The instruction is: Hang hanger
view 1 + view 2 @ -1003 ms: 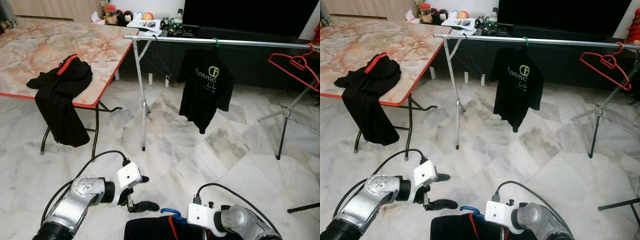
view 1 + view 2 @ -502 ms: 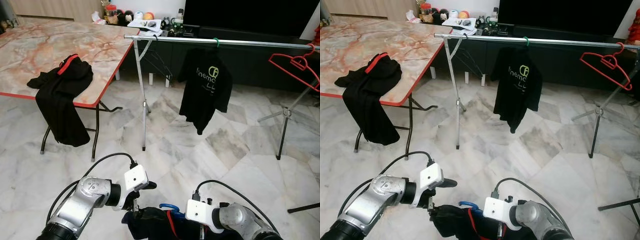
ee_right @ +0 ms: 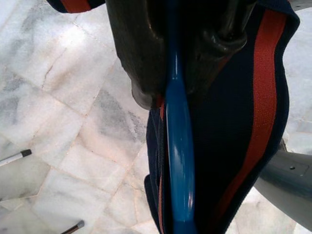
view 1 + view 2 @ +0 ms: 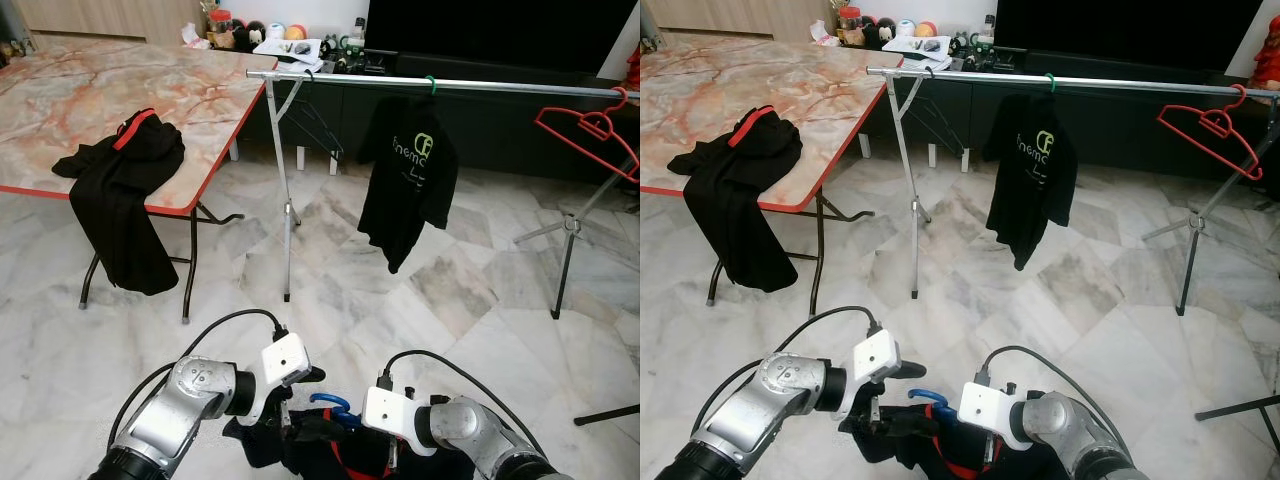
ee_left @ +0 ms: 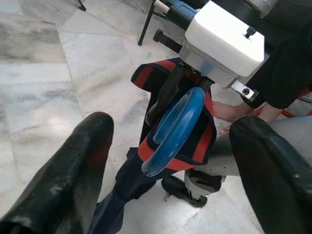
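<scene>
A blue hanger hook (image 4: 330,403) rises out of a dark garment with a red-edged collar (image 4: 268,450), low in front of me above the marble floor. My right gripper (image 3: 178,58) is shut on the blue hanger (image 3: 179,146) just under the hook, with the collar wrapped around it. My left gripper (image 5: 170,170) is open, and its two black fingers (image 5: 73,170) stand wide apart on either side of the hook (image 5: 175,129). Ahead, a silver clothes rail (image 4: 480,86) carries a black T-shirt (image 4: 410,170) on a green hanger and a red hanger (image 4: 590,125).
A marble-topped folding table (image 4: 100,70) stands at the left with a black garment (image 4: 125,200) draped over its edge. The rail's legs (image 4: 285,220) and a tripod stand (image 4: 568,250) rise from the floor. A dark TV cabinet (image 4: 520,130) runs behind the rail.
My left gripper has swung right, and its fingers now flank the blue hook. The right arm has lifted the hanger and garment higher into view.
</scene>
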